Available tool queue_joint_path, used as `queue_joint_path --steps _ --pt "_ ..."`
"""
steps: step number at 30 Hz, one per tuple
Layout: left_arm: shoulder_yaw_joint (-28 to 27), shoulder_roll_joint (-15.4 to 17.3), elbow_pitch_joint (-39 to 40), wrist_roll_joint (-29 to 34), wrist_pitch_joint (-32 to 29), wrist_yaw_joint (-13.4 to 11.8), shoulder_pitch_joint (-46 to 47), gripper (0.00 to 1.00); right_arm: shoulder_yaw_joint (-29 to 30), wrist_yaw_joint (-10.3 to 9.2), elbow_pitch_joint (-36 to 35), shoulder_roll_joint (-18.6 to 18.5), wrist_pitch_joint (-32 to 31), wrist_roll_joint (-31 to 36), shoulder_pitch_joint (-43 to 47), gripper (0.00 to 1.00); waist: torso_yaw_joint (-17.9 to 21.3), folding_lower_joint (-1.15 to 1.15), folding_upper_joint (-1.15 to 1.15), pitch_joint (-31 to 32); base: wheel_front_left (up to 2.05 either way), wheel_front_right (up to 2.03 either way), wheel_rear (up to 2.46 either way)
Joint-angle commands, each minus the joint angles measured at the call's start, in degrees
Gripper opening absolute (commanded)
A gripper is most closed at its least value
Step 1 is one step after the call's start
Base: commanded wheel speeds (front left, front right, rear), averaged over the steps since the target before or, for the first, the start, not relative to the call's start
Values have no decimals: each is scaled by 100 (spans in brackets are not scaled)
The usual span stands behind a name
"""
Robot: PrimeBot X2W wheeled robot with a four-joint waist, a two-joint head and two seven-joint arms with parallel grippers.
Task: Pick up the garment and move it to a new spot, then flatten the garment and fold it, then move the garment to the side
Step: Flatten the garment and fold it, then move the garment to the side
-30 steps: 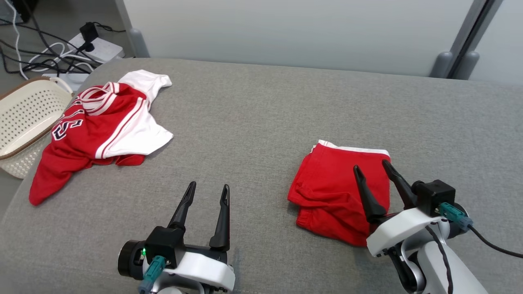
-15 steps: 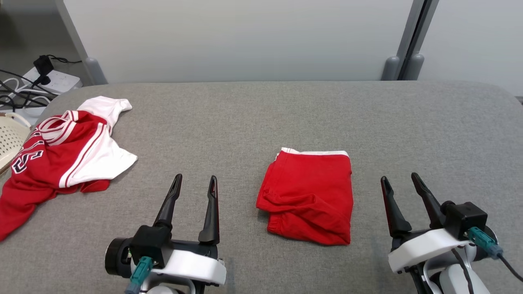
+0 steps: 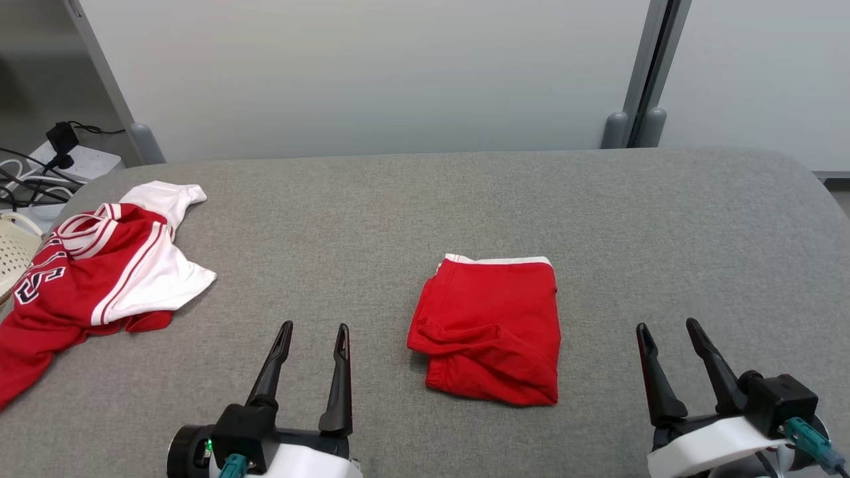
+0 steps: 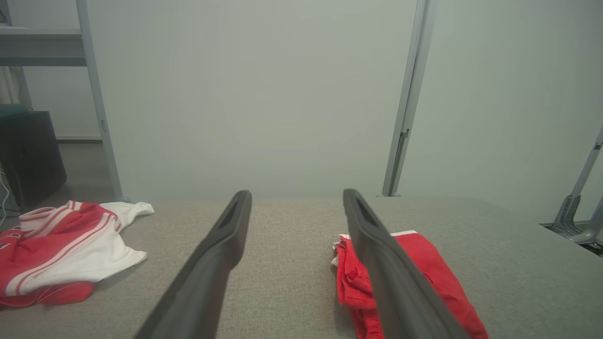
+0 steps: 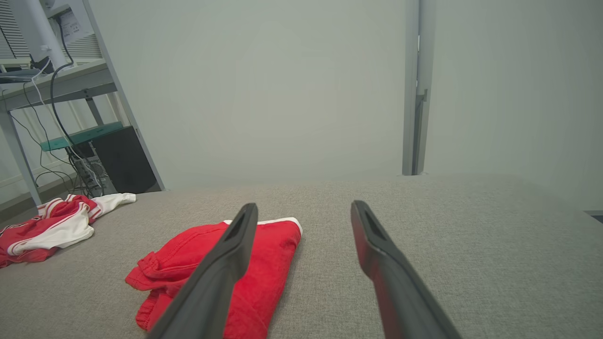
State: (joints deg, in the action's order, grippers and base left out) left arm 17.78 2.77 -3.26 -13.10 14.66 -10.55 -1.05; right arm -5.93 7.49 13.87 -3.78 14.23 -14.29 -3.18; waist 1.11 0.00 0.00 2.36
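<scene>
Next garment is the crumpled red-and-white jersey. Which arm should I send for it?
Left, probably. The jersey lies far left, nearest the open left gripper; the right gripper would have to cross over the folded red shorts.

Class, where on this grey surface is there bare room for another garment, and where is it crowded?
Free: right of the folded red garment; the far strip along the wall; between garment and jersey. Crowded: left edge, jersey and basket.

A folded garment [image 3: 488, 328] lies at the middle of the desk [image 3: 398, 199], between the left tool [image 3: 315, 326] and right tool [image 3: 666, 324]; a jersey [image 3: 93, 265] lies far left, a basket [image 3: 10, 252] just beyond it.
</scene>
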Motion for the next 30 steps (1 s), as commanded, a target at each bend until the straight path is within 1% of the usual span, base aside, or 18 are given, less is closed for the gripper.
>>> queue_joint_path --steps 1,16,22,24,26,30 --pt "-191 10 185 51 34 46 125 100 -116 0 -183 -43 76 -39 -74 100 -3 0 0 16 0 0 0" --pt "-178 10 182 141 34 64 57 100 -46 0 -192 20 76 -116 33 100 -97 0 0 78 0 0 0" --pt "-127 10 139 139 34 82 102 100 15 0 87 30 76 -243 -156 100 -261 0 0 20 0 0 0" --pt "-97 10 134 135 34 95 119 100 -5 0 317 32 76 -409 -275 100 -325 0 0 -4 0 0 0" --pt "-67 10 125 135 34 106 140 100 -41 0 689 36 76 -678 -441 100 -394 0 0 -37 0 0 0" --pt "2 10 103 126 34 118 190 100 -224 0 1418 11 76 -1514 -947 100 -538 0 0 -123 0 0 0"
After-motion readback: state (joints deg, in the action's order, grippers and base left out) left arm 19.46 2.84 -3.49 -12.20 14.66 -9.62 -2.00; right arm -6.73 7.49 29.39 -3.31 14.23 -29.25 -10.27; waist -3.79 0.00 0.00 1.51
